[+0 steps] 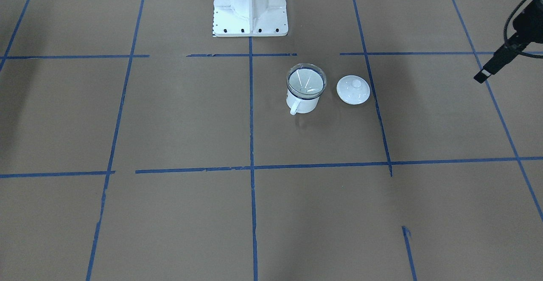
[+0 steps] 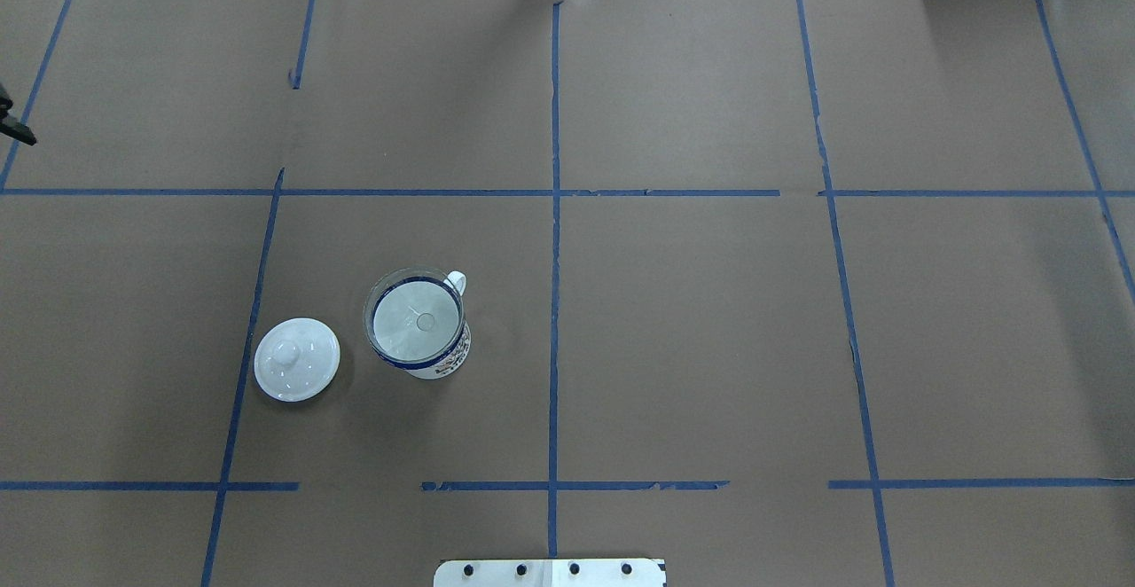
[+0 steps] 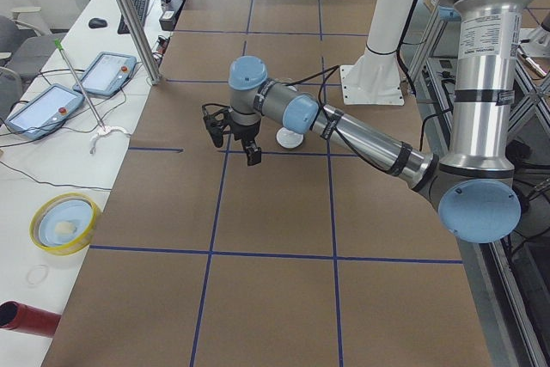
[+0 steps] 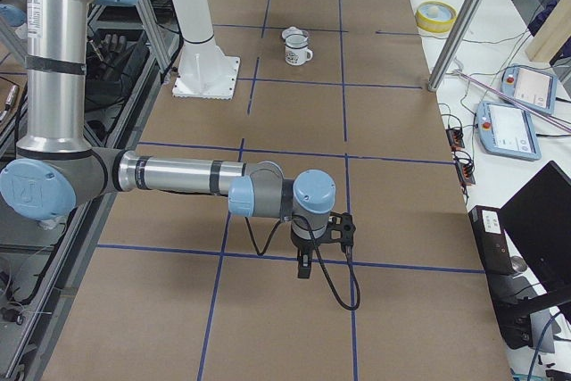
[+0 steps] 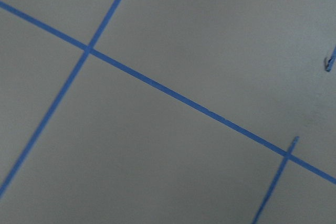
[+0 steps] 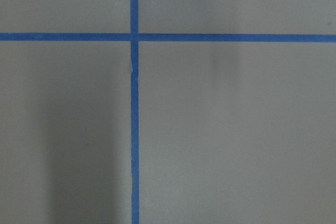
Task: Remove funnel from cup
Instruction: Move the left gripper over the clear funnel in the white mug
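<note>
The clear funnel (image 1: 306, 79) sits in the white cup (image 1: 302, 102), its wide cone resting on the dark blue rim. Both stand right of the centre line in the front-facing view. In the overhead view the funnel (image 2: 415, 319) and cup (image 2: 441, 362) are left of centre, handle pointing away from the robot. My left gripper (image 1: 481, 77) hangs far off at the table's side, well away from the cup; it is open. My right gripper (image 4: 303, 267) shows only in the right side view, far from the cup (image 4: 297, 53); it is open.
A white round knobbed lid (image 1: 353, 89) lies flat beside the cup, also in the overhead view (image 2: 296, 359). The robot's white base (image 1: 250, 9) stands behind the cup. Blue tape lines grid the brown table. Tablets and a yellow dish (image 3: 62, 223) lie off the table.
</note>
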Action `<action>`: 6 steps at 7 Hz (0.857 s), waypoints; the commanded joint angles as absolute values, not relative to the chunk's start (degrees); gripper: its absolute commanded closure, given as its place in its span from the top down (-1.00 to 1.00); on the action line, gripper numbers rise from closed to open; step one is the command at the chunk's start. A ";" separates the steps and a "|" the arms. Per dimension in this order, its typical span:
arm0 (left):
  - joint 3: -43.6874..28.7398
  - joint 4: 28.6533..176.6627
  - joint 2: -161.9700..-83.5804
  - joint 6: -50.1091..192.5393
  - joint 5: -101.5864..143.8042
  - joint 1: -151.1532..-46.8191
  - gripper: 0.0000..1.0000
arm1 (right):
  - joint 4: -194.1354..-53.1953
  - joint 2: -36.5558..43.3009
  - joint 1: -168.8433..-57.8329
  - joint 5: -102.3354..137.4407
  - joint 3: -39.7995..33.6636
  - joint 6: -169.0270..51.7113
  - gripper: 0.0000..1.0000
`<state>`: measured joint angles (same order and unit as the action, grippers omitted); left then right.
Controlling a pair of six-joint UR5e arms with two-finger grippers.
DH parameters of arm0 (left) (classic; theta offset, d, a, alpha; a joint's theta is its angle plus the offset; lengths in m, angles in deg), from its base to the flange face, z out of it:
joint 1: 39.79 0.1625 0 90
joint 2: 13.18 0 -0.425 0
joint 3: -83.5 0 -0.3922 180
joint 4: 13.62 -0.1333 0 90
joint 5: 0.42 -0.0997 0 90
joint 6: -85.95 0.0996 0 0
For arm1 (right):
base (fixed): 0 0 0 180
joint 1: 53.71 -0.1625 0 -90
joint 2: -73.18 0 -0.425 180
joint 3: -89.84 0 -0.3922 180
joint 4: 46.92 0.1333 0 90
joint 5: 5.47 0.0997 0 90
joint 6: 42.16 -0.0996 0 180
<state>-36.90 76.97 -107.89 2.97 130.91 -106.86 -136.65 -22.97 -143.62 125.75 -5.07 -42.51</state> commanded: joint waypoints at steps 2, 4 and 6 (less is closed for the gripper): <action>-35.52 68.26 -125.44 -26.68 122.03 -88.62 1.00 | -136.65 -22.97 -143.62 125.75 -5.08 -42.51 1.00; -27.64 64.25 -134.69 -38.01 116.77 -80.87 1.00 | -136.65 -22.97 -143.62 125.75 -5.08 -42.51 1.00; -26.98 64.25 -136.84 -42.87 115.15 -78.04 1.00 | -136.65 -22.97 -143.62 125.75 -5.08 -42.51 1.00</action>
<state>-27.89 64.46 -135.11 -39.08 116.27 -80.19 -136.65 -22.97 -143.62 125.75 -5.08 -42.51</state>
